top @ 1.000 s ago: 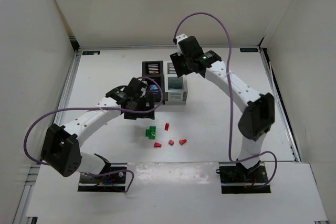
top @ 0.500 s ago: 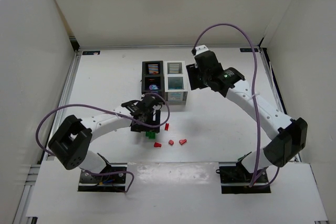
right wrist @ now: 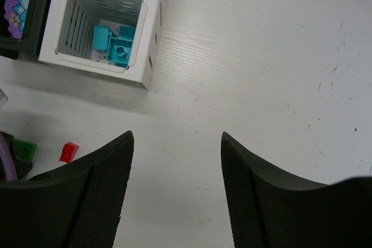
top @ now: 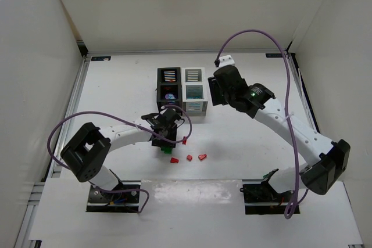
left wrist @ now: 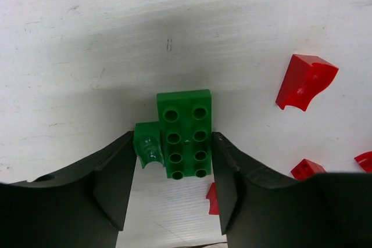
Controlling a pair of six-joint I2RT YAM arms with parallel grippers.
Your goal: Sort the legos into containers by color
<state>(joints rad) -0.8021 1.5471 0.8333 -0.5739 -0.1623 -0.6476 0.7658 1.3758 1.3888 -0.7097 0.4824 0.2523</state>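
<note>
Pinching two green legos [left wrist: 185,135], left fingers [left wrist: 110,184] touch both sides; four red legos [left wrist: 305,81] nearby; right fingers [right wrist: 99,190] gape empty over bare surface [right wrist: 261,56] beside white bin [right wrist: 152,39].

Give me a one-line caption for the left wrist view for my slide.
Left gripper straddles a green brick on the table, red pieces scattered beside.

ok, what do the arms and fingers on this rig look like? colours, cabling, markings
Both arms have white links with chunky black joint housings. A purple cable arcs loosely along each arm. A small green light glows on the right arm. The left fingers and right fingers are black and curved, and the right ones have a fine mesh texture. No logos are legible.
</note>
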